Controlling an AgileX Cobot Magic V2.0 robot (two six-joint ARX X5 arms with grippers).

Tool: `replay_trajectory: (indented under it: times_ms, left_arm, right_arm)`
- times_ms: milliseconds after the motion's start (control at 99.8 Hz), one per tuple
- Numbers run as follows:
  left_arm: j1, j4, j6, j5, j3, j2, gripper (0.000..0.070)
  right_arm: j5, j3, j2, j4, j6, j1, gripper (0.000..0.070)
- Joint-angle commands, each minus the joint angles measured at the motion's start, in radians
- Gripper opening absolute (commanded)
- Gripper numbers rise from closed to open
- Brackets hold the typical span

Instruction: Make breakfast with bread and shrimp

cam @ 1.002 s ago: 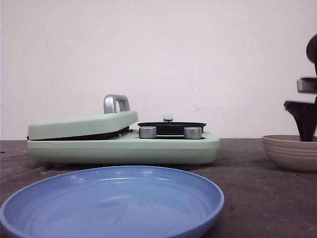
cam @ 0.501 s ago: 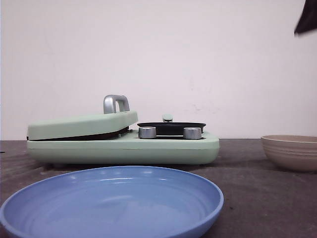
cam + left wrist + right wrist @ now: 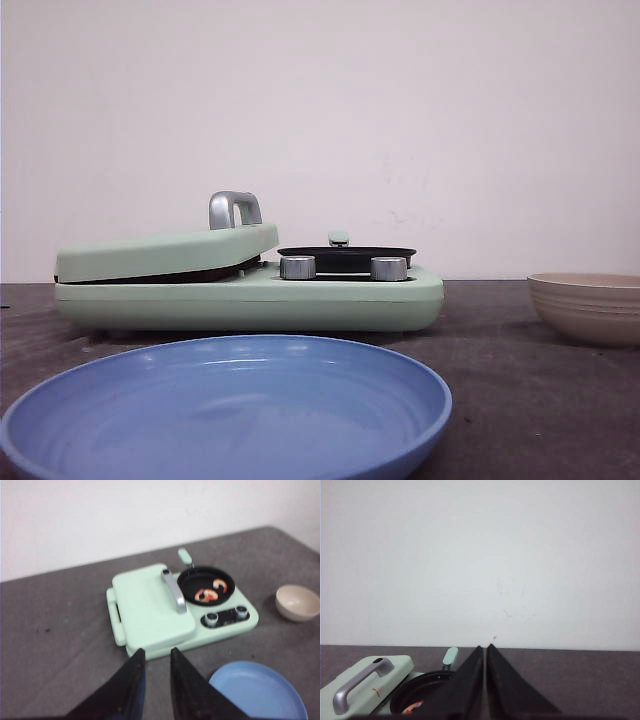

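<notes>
No bread is in view. The mint-green breakfast maker [image 3: 250, 295] stands with its lid [image 3: 147, 605] down. Two orange shrimp [image 3: 209, 593] lie in its black pan [image 3: 204, 582]; one shrimp also shows in the right wrist view [image 3: 412, 707]. My left gripper [image 3: 156, 652] is open and empty, high above the table in front of the maker. My right gripper [image 3: 485, 647] is shut with nothing between its fingers, raised to the right of the pan [image 3: 420, 692]. Neither gripper shows in the front view.
A blue plate [image 3: 230, 410] sits at the table's front, before the maker, and shows in the left wrist view [image 3: 257, 690]. A beige bowl [image 3: 590, 305] stands at the right, also in the left wrist view [image 3: 298, 601]. Two silver knobs [image 3: 343, 267] face forward. A white wall stands behind.
My right gripper was over the beige bowl at the right edge of the front view; it rose and has left that view. Nothing else moved.
</notes>
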Motion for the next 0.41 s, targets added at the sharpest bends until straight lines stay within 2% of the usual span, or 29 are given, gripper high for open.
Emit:
replay_trajectory:
  times_ms: [0,140,401]
  left_arm:
    - [-0.005,-0.002,-0.018,-0.005,0.019,0.004,0.001]
    - [-0.005,-0.031,-0.052,-0.005,0.019,0.004,0.0012]
    - [-0.005,-0.047,-0.055,-0.005,0.021,0.003,0.0013]
  right_arm:
    - [-0.001,0.007,-0.011,0.0,-0.008,0.003,0.0001]
    - [0.0,0.007,-0.02,0.001,-0.008,0.003,0.0001]
    - [0.0,0.007,-0.019,0.001,-0.008,0.003,0.0001]
